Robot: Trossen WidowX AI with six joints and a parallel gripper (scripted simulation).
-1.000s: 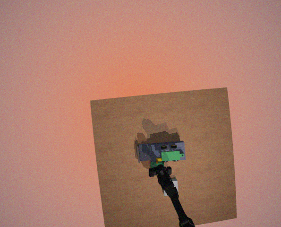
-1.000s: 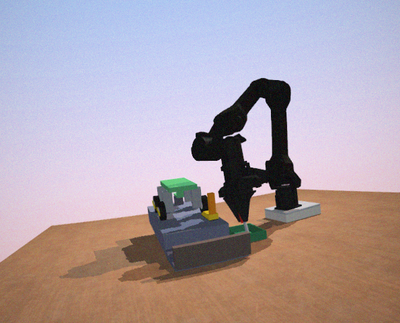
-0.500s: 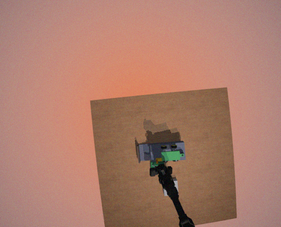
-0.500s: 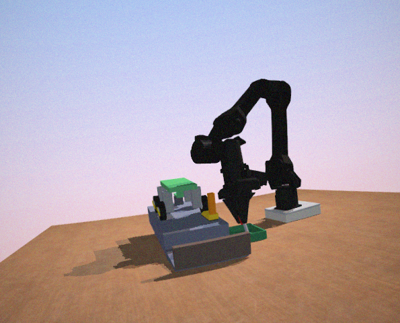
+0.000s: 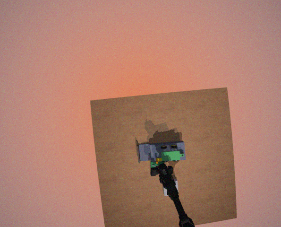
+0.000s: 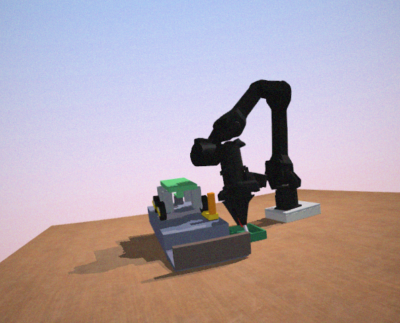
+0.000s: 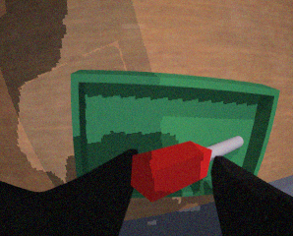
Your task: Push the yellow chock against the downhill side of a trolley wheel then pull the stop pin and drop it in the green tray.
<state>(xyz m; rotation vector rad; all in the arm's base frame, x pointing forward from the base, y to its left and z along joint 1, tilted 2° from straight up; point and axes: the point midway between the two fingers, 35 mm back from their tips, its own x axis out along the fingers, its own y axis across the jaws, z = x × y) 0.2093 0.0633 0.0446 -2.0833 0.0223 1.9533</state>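
The trolley (image 5: 171, 155) (image 6: 178, 183) stands on the grey ramp (image 5: 143, 153) (image 6: 193, 232). The yellow chock (image 5: 159, 159) (image 6: 211, 204) stands upright by its downhill wheel on the tray side; a small gap cannot be ruled out. The stop pin (image 6: 245, 228) (image 7: 171, 169) is out of the ramp, low at the green tray (image 5: 153, 164) (image 6: 259, 233) (image 7: 186, 80). Its red head lies tilted between the fingertips and its pale shaft slants over the tray floor. My gripper (image 6: 242, 223) (image 7: 176, 161) is partly open around the head, without a clear grip.
A brown end board (image 5: 137, 152) (image 6: 212, 251) stands across the ramp's low end. The ramp's side lies close beside the tray. The arm's white base (image 5: 165, 191) (image 6: 294, 213) stands on the wooden table beyond the tray.
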